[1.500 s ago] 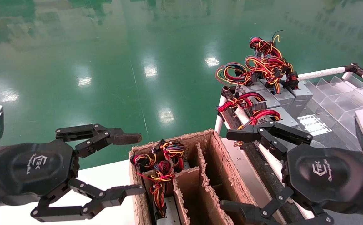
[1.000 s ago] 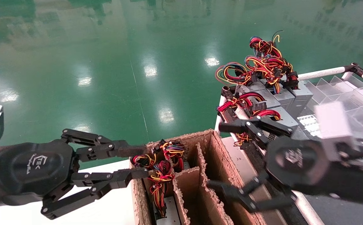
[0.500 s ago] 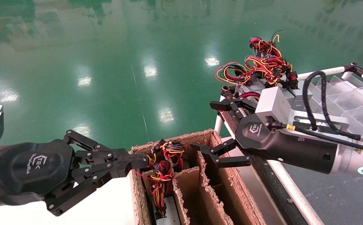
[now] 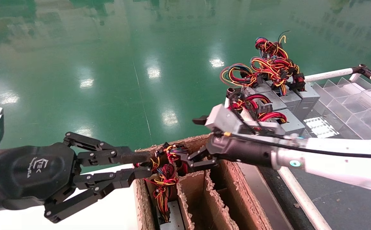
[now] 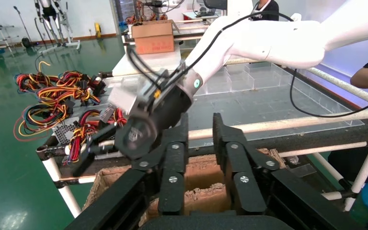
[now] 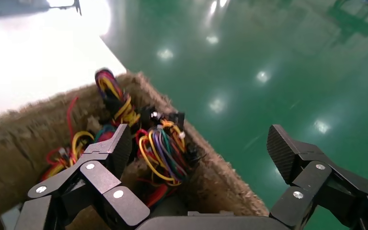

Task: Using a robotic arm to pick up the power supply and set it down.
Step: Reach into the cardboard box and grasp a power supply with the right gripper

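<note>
Two grippers flank your box (image 4: 236,195): right gripper (image 6: 199,155), spread wide, is still moving in at the box's far rim; left gripper (image 4: 140,166), narrowed, sits beside it.

A factory floor: glossy green epoxy floor (image 4: 108,64); pipe-frame workbench (image 5: 287,125); stacked power supplies (image 4: 284,99).

The left wrist view looks past the left gripper (image 5: 202,143), whose two black linkage jaws stand close together with a narrow gap between them, over the torn rim of a brown cardboard box (image 5: 202,168). Beyond the box, the white tubular right arm (image 5: 273,40) reaches in with its black rounded right gripper (image 5: 87,154) low by the box's far edge. Behind it, grey metal power supplies with bunched red, yellow and black wires (image 5: 60,103) sit at the end of a pipe-framed surface (image 5: 287,125) bearing clear plastic dividers (image 5: 242,81).
</note>
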You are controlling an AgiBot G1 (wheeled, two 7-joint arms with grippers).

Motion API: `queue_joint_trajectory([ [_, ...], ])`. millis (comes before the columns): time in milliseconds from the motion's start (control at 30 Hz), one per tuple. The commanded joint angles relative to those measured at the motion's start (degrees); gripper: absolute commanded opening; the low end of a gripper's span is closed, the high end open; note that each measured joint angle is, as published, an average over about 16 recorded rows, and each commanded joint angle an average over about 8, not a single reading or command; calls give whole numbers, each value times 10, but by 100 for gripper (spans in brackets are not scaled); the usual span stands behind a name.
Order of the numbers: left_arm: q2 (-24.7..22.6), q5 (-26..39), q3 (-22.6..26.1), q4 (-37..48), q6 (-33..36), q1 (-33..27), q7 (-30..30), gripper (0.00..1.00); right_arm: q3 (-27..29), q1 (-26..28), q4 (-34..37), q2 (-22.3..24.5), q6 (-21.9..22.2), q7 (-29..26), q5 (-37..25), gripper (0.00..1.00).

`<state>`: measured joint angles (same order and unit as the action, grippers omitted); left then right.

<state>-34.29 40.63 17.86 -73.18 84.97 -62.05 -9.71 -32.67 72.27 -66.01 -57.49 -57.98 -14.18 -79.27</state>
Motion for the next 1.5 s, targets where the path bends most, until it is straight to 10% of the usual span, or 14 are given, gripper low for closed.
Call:
queue_joint_trajectory([
  [33,0,0,0,0,0,0,0,100,-11,9,10,-13,2,-1,-16,63],
  [233,0,0,0,0,0,0,0,100,-23,21,28,-31,7,-5,-39,0],
  [1500,0,-1,1,0,0,0,0,100,-36,-12,0,-37,55,21,-81,0],
])
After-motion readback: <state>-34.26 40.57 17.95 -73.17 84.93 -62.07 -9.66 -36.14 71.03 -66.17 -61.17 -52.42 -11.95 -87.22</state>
